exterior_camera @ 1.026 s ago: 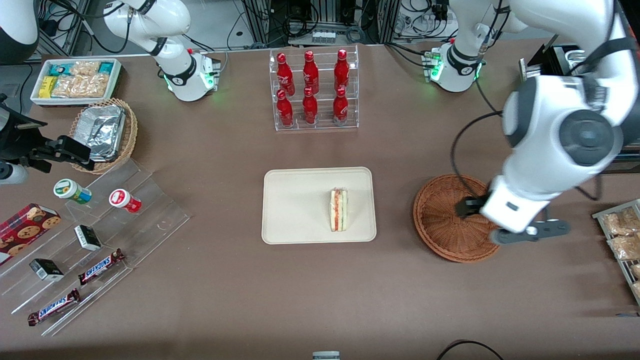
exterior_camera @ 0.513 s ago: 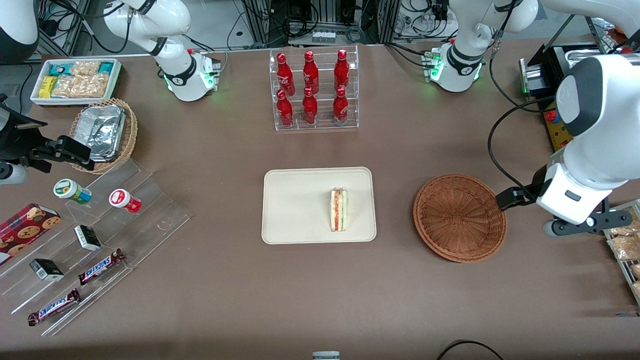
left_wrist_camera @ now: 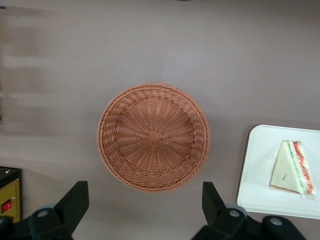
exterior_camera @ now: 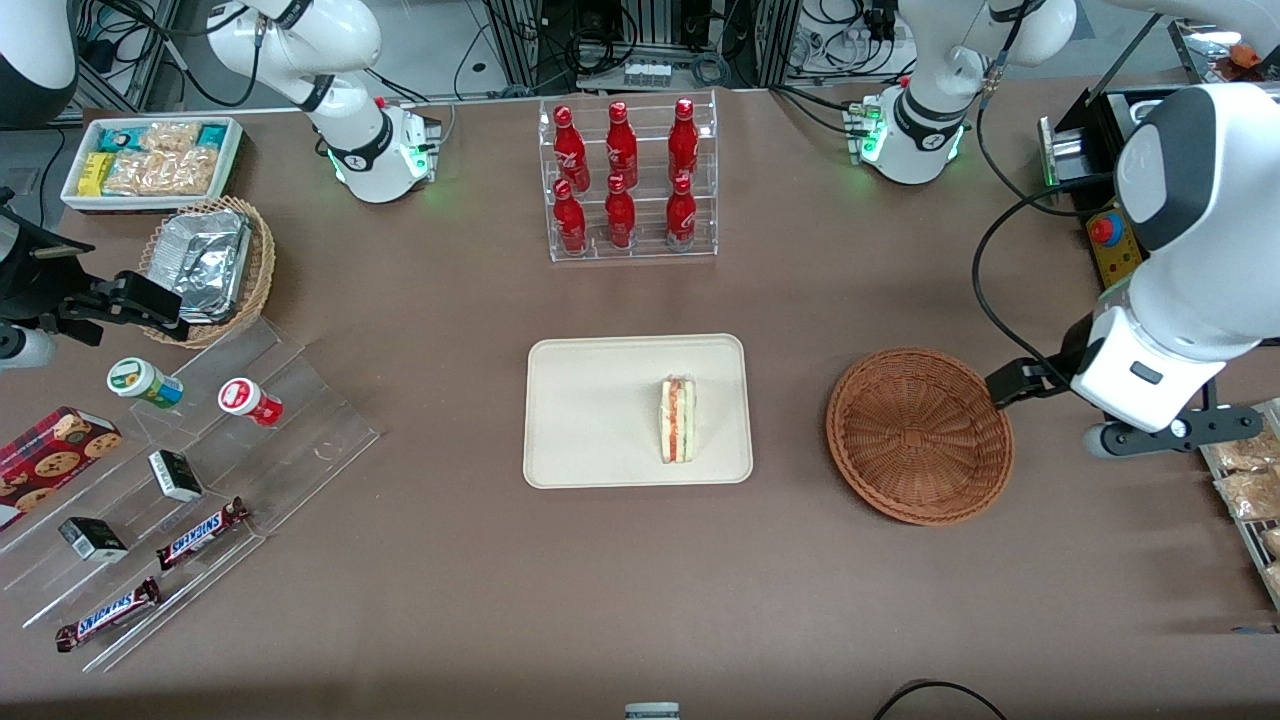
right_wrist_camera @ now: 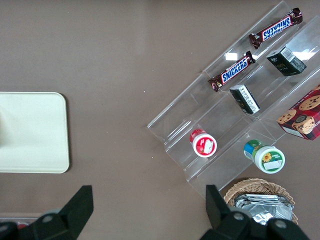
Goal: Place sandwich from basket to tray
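Arm pulling away from the basket

The left arm is retreating toward its own end of the table: a second ago its wrist was covering the rim of the basket (exterior_camera: 919,435), and now the whole woven bowl is showing bare, with the gripper (left_wrist_camera: 144,210) hanging high and just off its edge, fingers (left_wrist_camera: 74,200) spread wide with nothing between them. Over the last half second the wrist is also drifting slightly farther from the front camera, and the large white joint is shifting the same way, uncovering the red button on the yellow box (exterior_camera: 1108,243).
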### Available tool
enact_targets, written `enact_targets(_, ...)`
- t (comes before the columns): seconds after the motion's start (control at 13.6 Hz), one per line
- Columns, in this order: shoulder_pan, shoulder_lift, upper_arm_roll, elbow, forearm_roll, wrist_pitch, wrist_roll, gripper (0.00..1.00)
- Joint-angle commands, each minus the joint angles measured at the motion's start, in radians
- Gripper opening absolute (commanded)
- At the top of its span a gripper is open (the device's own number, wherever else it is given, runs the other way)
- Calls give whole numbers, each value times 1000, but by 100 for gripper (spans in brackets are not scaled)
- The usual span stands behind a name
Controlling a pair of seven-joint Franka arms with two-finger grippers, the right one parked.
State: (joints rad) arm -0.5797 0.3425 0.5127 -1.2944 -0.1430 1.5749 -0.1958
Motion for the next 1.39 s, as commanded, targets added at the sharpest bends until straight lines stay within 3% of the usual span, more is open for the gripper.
enact_targets(0.0,-3,-46,-19,-25,-9,-6,1,100)
enact_targets(0.29,0,-60,-20,-28,-7,-6,4,100)
enact_targets(0.44,110,-60,-136,-25,5,-9,3,100)
enact_targets(0.66,164,-63,-167,-22,-1,-7,3,100)
enact_targets(1.1,362,-92,-364,-26,22,-6,10,100)
enact_targets(1.32,403,-140,-402,-80,48,7,10,100)
